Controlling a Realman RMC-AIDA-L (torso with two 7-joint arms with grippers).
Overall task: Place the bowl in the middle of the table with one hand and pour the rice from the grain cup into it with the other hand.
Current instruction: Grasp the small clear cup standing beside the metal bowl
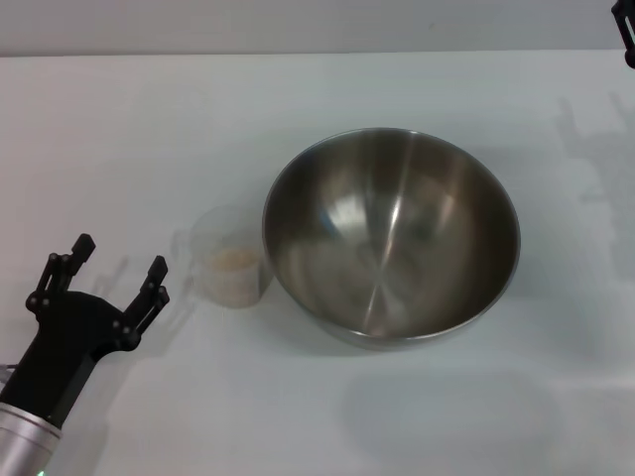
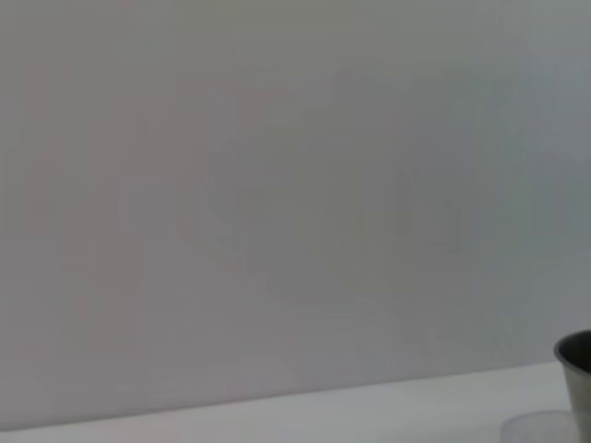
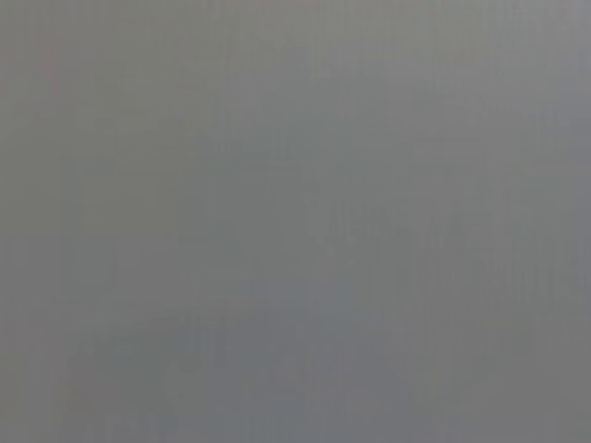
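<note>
The steel bowl (image 1: 391, 236) stands upright near the middle of the white table (image 1: 149, 119), empty inside. The clear grain cup (image 1: 229, 256) stands just left of the bowl, close to its rim, with pale rice (image 1: 232, 261) in its bottom. My left gripper (image 1: 119, 268) is open and empty, left of the cup and apart from it. Only a dark bit of my right arm (image 1: 625, 30) shows at the far right top corner. The left wrist view shows the bowl's edge (image 2: 577, 365) and the cup's rim (image 2: 545, 426).
The right wrist view shows only plain grey. The table's far edge (image 1: 298, 54) meets a grey wall at the back.
</note>
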